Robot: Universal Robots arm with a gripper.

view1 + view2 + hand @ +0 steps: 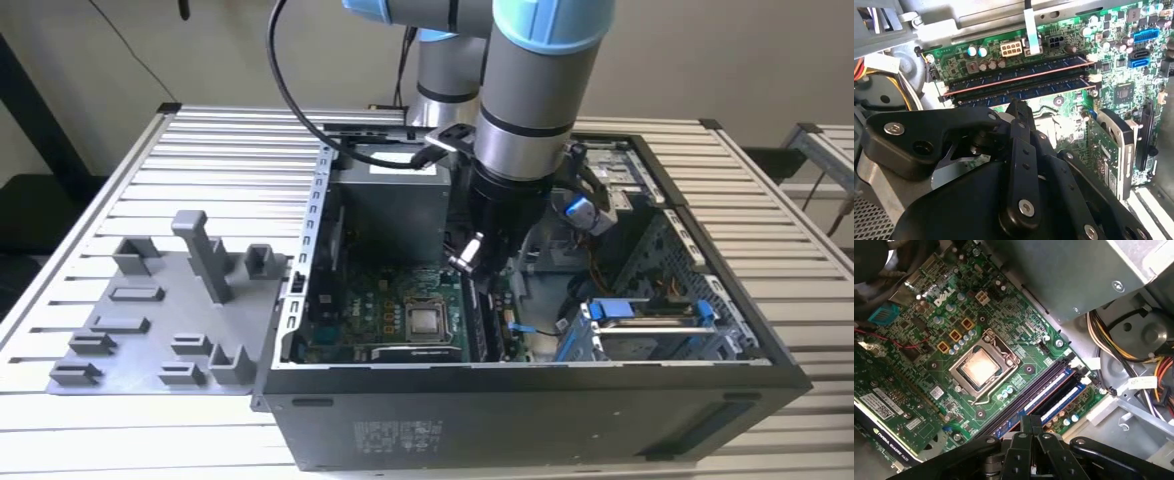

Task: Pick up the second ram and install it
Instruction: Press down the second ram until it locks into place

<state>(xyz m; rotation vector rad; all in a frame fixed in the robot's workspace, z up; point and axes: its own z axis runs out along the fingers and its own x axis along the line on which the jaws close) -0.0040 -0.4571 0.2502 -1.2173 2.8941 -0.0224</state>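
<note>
The bench (160,150) is ribbed, matt silvery metal. The grey tray (147,320) looks like dull moulded plastic. The computer case (534,420) is black painted sheet metal with a slight sheen. The motherboard (1004,325) is glossy green laminate (its processor (979,367) shines metallic), and the claw (1019,115) is matt black.

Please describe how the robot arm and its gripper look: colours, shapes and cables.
The arm is made of thick grey metal tubes with light blue caps at the joints. A black cable loops beside it to a black wrist section. The gripper is matt black, built from flat linkage bars joined by silver screws and round pivots.
</note>
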